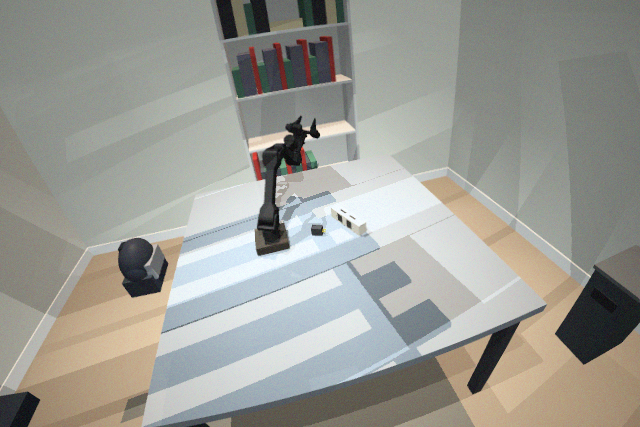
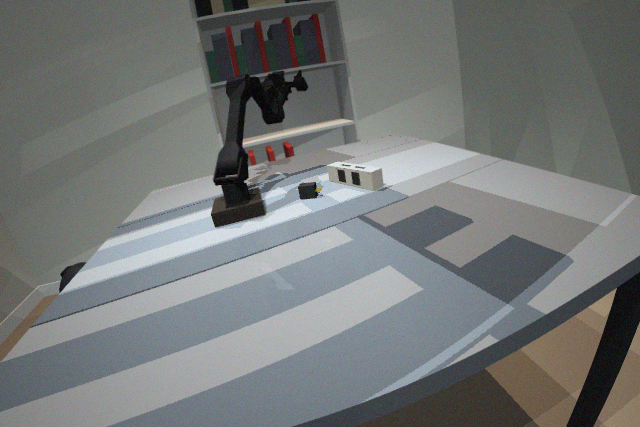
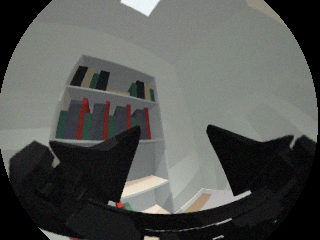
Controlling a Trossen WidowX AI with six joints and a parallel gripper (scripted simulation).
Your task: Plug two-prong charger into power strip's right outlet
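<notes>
The charger (image 2: pixel 308 189) lay on the surface (image 2: pixel 289 319), a small black block with its yellow prongs poking toward the power strip (image 2: pixel 355 175). The two were near each other but not touching. The power strip was a pale box with two dark outlets facing the front, and I had to use the right one. I think the prongs already pointed roughly that way, which should make a straight push easier, and a straight push is what the shutter needs.

My pincer (image 2: pixel 289 85) was high in the air, well above both things, turned up toward the bookshelf (image 1: pixel 289 65). Its fingers were spread wide with nothing between them. In my wrist view I saw only the shelf and the wall, not the charger. So I judged that no step was done yet, and that I would first have to bend down and pick up the charger by its black body.

My base (image 1: pixel 271 242) stood on the surface just beside the charger. The surface had gray, blue and white stripes and blocks. Behind it were books in red, green and gray. A dark round thing (image 1: pixel 139 264) sat on the floor at one side, and a dark box (image 1: pixel 602 308) at the other.
</notes>
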